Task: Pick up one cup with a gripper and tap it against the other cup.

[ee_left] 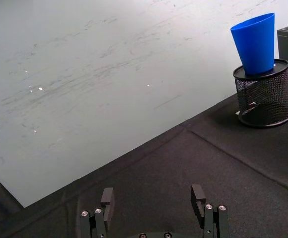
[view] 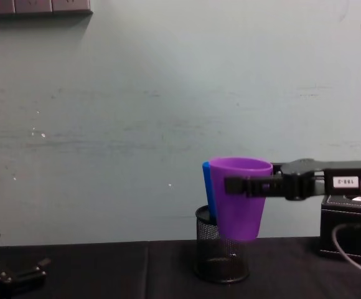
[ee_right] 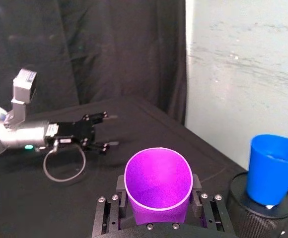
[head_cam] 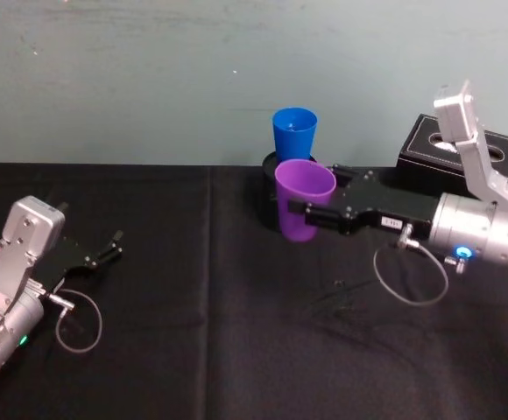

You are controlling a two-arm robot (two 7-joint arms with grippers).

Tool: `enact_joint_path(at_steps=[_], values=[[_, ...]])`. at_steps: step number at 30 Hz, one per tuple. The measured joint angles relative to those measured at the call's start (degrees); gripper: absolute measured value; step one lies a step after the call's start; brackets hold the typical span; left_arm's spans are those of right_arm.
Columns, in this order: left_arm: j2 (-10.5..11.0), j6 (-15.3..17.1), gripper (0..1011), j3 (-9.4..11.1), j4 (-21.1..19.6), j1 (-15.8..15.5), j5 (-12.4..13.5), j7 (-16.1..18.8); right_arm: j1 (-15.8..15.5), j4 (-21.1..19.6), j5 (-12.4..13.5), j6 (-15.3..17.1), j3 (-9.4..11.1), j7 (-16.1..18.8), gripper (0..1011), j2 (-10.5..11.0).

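The right end effector (head_cam: 299,213) is clamped on the smooth purple plastic tumbler (head_cam: 305,185). It holds the tumbler upright above the black-clothed bench (head_cam: 193,341), just in front of the bright blue plastic tumbler (head_cam: 294,133), which stands on top of a black wire-mesh holder (ee_left: 263,96). The left end effector (head_cam: 112,248) sits low at the bench's left, fingers spread.

Soft, even light is spread throughout, and only faint shadows are cast on the black desk (head_cam: 193,350). The pale wall (ee_left: 84,59) is rendered bright, with small glinting specks. The inside of the purple cup (ee_right: 158,178) is lit vividly.
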Motion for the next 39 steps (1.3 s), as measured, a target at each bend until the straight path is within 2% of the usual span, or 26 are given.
enact_joint_path(at_steps=[5, 11, 39], values=[[0.0, 0.0, 1011, 0.0, 0.0, 0.0, 0.0, 0.0, -1.56, -1.86, 0.05, -1.1, -0.91, -0.66, 731, 1.22], [0.0, 0.0, 1011, 0.0, 0.0, 0.0, 0.0, 0.0, -1.93, -2.34, 0.19, -1.61, -1.66, -1.48, 731, 1.68], [0.0, 0.0, 1011, 0.0, 0.0, 0.0, 0.0, 0.0, -1.65, -1.91, 0.14, -1.43, -1.4, -1.35, 731, 1.41]])
